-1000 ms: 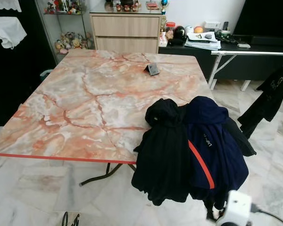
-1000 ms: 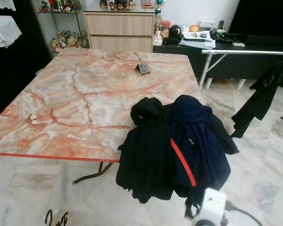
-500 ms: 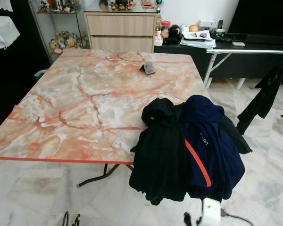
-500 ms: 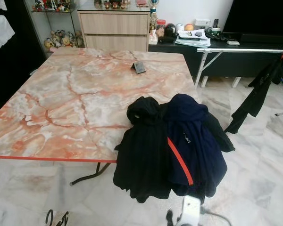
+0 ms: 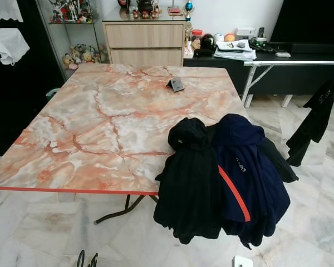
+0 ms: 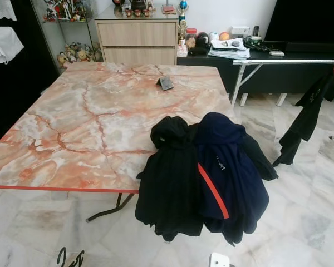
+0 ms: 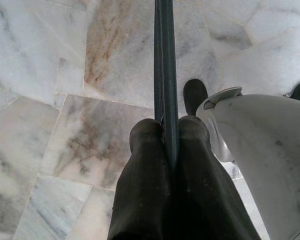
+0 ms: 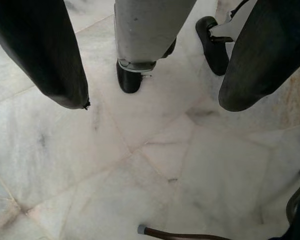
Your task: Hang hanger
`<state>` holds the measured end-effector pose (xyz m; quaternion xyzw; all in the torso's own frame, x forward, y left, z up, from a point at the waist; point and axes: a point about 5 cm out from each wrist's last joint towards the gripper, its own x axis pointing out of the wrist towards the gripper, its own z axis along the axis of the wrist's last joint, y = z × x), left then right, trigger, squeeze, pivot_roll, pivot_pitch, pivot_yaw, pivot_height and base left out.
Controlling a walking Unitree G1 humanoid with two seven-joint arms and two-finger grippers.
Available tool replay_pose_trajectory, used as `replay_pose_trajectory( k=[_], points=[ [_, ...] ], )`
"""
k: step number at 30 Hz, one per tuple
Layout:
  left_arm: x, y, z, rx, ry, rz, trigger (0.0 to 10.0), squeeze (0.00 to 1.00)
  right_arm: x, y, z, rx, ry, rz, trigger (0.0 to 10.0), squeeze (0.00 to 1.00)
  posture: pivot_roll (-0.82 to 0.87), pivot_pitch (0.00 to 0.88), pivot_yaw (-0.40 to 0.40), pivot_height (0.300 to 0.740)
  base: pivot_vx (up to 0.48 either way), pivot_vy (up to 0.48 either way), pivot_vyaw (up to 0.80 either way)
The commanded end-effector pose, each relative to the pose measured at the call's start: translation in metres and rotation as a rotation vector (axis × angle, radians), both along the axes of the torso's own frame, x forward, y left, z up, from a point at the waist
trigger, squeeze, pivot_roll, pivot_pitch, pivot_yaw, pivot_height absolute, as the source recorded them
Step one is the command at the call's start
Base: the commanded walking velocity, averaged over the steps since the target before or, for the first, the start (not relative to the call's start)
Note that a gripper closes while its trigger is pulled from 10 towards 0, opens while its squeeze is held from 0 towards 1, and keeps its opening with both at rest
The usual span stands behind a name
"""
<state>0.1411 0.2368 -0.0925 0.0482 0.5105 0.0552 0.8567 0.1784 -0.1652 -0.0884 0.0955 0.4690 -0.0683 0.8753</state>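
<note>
1. The marble tabletop (image 5: pixel 100 122) is taking up most of the room, with a black jacket (image 5: pixel 190 183) and a navy jacket (image 5: pixel 250 178) with an orange stripe drooping over its near right corner.
2. A metal rail (image 5: pixel 300 62) is running along the far right, with a dark garment (image 5: pixel 317 119) dangling by it. My guess is that's where the hanger is going.
3. The left gripper (image 7: pixel 165 135) is hanging low over the floor, fingers squeezed tight on the hanger (image 7: pixel 164 60), which is showing as a thin dark bar.
4. The right gripper (image 8: pixel 152 65) is moving by the robot's leg with its fingers spread wide, holding nothing.
5. Doing it well: I'd be turning towards the rail, keeping that pinch firm, and lifting the hook clear above the bar before lowering it.
6. Writing: there's small white lettering on the navy jacket, too tiny to read.
</note>
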Motion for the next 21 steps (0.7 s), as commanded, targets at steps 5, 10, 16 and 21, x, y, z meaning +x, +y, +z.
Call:
replay_pose_trajectory(
  k=[5,10,16,21],
  points=[
    [-0.003,0.002,-0.001,0.005,0.016,-0.006,10.0,0.0,-0.015,-0.012,-0.006,-0.012,0.031,-0.04,10.0,0.0,-0.08,0.028,0.018,0.74,0.0,-0.295,0.0],
    [-0.002,0.002,-0.001,0.005,0.016,-0.006,10.0,0.0,-0.018,-0.013,-0.007,-0.015,0.033,-0.036,10.0,0.0,-0.08,0.034,0.017,0.74,0.0,-0.292,0.0],
    [-0.002,0.003,0.0,0.007,0.016,-0.009,10.0,0.0,-0.019,-0.011,-0.008,-0.003,0.03,-0.047,10.0,0.0,-0.07,0.046,0.02,0.74,0.0,-0.296,0.0],
    [-0.002,0.003,0.0,0.009,0.017,-0.011,10.0,0.0,-0.018,-0.008,-0.007,0.006,0.024,-0.048,10.0,0.0,-0.07,0.051,0.022,0.74,0.0,-0.295,0.0]
  ],
)
